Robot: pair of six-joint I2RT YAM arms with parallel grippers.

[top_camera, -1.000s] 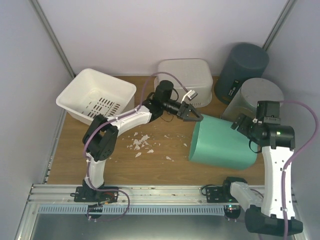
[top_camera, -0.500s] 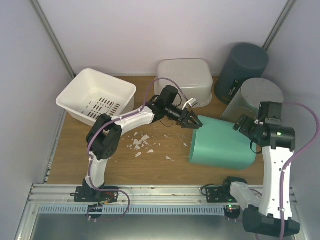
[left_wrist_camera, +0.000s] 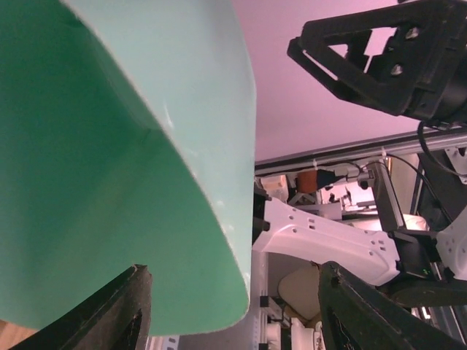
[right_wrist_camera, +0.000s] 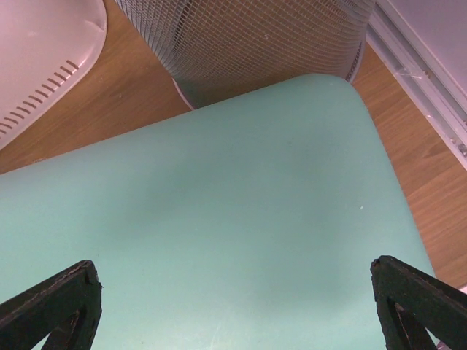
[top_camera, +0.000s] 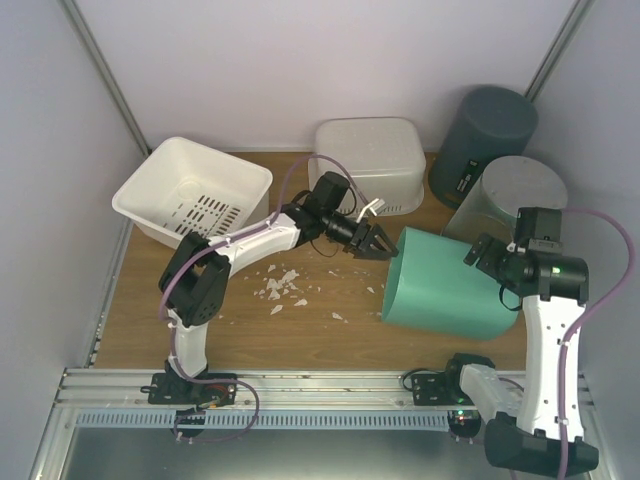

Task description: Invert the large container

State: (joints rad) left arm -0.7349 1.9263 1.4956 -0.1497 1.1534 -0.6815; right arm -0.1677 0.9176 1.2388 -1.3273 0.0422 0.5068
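The large green container (top_camera: pixel 445 290) lies on its side on the table's right half, its mouth facing left. My left gripper (top_camera: pixel 378 247) is open at the upper rim of the mouth; in the left wrist view the green wall (left_wrist_camera: pixel 131 168) sits between the spread fingers (left_wrist_camera: pixel 120 310). My right gripper (top_camera: pixel 485 250) is open above the container's closed end, close to it; the right wrist view is filled by the green side (right_wrist_camera: pixel 219 248), with both fingertips (right_wrist_camera: pixel 55 306) wide apart at the bottom corners.
A white slotted basket (top_camera: pixel 192 190) stands at the back left. A white tub (top_camera: pixel 370 160) is upside down at the back middle. A dark grey bin (top_camera: pixel 485 130) and a light grey mesh bin (top_camera: pixel 510 195) stand at the back right. White scraps (top_camera: pixel 280 287) lie mid-table.
My left gripper dipped toward the container's upper rim, then drew back left a little. The container's mouth end has tilted slightly. My right gripper has shifted slightly down and right.
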